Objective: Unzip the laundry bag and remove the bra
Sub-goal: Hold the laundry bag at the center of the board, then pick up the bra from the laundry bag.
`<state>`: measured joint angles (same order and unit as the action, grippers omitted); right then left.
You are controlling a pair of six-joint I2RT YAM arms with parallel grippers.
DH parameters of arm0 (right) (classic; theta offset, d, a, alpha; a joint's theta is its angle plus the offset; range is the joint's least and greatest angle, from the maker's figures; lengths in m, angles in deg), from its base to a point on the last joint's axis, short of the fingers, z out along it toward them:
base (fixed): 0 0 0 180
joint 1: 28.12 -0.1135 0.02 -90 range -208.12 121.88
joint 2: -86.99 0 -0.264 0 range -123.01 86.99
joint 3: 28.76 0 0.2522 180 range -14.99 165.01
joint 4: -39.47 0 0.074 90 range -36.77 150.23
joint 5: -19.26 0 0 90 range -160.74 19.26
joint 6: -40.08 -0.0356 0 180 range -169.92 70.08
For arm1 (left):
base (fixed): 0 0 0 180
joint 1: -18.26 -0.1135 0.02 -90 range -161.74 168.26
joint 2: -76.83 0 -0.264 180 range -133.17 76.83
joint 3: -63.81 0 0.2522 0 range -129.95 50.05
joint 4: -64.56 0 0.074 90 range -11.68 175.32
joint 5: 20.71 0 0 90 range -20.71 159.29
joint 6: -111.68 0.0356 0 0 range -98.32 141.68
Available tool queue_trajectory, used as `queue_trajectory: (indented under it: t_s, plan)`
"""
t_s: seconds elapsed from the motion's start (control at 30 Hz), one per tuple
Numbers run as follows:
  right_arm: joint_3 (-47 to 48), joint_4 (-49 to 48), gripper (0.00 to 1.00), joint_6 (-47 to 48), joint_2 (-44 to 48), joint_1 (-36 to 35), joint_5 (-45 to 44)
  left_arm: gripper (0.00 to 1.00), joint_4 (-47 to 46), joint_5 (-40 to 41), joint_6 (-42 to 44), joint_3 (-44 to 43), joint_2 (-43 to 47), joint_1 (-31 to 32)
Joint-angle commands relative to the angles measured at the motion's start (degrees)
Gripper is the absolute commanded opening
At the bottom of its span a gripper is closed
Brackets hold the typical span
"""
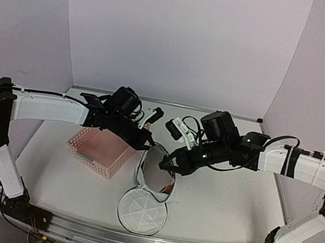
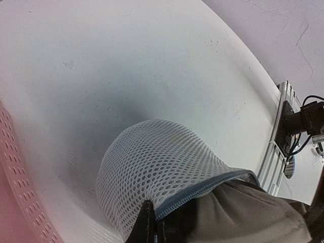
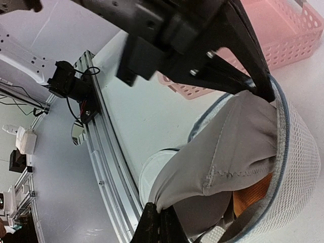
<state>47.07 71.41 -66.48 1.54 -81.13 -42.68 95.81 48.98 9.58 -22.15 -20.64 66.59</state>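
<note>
The white mesh laundry bag point(image 1: 145, 170) hangs open between my two grippers, its round lid point(image 1: 143, 212) unzipped and lying flat on the table below. My left gripper point(image 1: 148, 145) is shut on the bag's zip rim point(image 2: 202, 188), with the mesh wall point(image 2: 152, 167) in front of it. My right gripper point(image 1: 168, 163) is shut on a fold of the bra's grey-tan fabric point(image 3: 228, 147), drawn out of the bag's mouth. An orange part of the bra point(image 3: 251, 195) shows inside the bag point(image 3: 298, 147). The left gripper's fingers point(image 3: 253, 76) pinch the rim at the top.
The pink lattice basket point(image 1: 100, 148) stands just left of the bag and also shows in the right wrist view point(image 3: 283, 35). The aluminium rail point(image 3: 104, 152) runs along the table's near edge, close under the lid point(image 3: 152, 172).
</note>
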Motion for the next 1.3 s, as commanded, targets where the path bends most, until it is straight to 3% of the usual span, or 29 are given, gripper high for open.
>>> queue_trajectory:
  t_s: [0.0,0.3,0.63,0.93,1.27]
  plan:
    - [1.17,-1.68,0.00,2.76,4.98,-0.07,3.32,0.00,-1.90,1.94,-0.85,-3.99,-1.22,0.09]
    - [1.22,2.36,0.00,3.83,11.67,-0.09,1.86,0.00,-0.54,2.56,-1.69,-6.61,-4.46,0.09]
    - [6.20,12.26,0.00,5.57,17.42,-0.13,-10.76,0.00,-0.52,1.69,-2.66,-6.66,-5.10,0.09]
    - [10.52,12.82,0.00,3.93,20.06,-0.08,-15.92,0.00,-0.36,2.73,-3.18,-6.39,-5.44,0.09]
    - [18.39,12.79,0.00,3.72,21.90,-0.14,-19.37,0.13,0.16,3.88,-4.15,-6.24,-5.71,0.14]
